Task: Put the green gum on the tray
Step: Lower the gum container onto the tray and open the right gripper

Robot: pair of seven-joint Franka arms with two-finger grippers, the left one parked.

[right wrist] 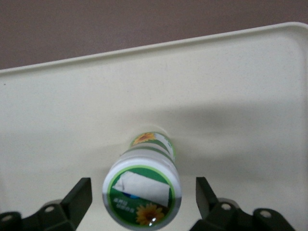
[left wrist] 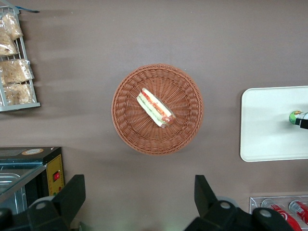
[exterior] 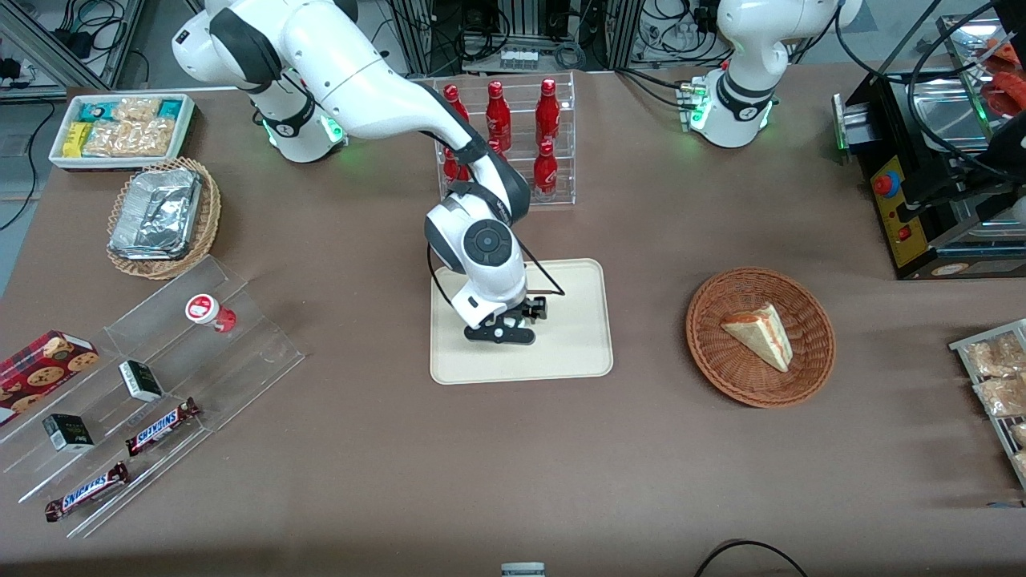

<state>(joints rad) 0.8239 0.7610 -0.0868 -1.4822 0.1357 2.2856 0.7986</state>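
At the working arm's end of the worktop, near the edge farthest from the front camera, a white bin of snack packets (exterior: 122, 128) sits beside a wicker basket holding foil trays (exterior: 163, 218). Nearer the front camera lies a clear stepped display stand (exterior: 152, 385) carrying a red gum bottle (exterior: 210, 312), two small dark boxes (exterior: 141, 380) and two Snickers bars (exterior: 163, 426), with a cookie box (exterior: 44, 363) at its outer end.

In the middle of the worktop the tray (exterior: 573, 344) lies flat, nearer the front camera than a clear rack of red bottles (exterior: 513, 132). The gripper (exterior: 506, 331) hangs over the tray, low above its surface. In the right wrist view the green gum (right wrist: 143, 193) stands upright on the tray (right wrist: 240, 96), its white lid with the green-ringed sunflower label facing the camera. It sits between the two black fingers (right wrist: 76, 198), which are spread apart with a gap showing on each side of the bottle, so neither touches it. The left wrist view catches the bottle (left wrist: 295, 117) on the tray (left wrist: 269, 125) just beside the gripper's black tip.

Toward the parked arm's end, a round brown wicker basket (exterior: 760, 336) holds a wedge sandwich (exterior: 760, 333). At that corner stand a black machine (exterior: 930, 168) and a wire rack of bagged snacks (exterior: 998, 377).
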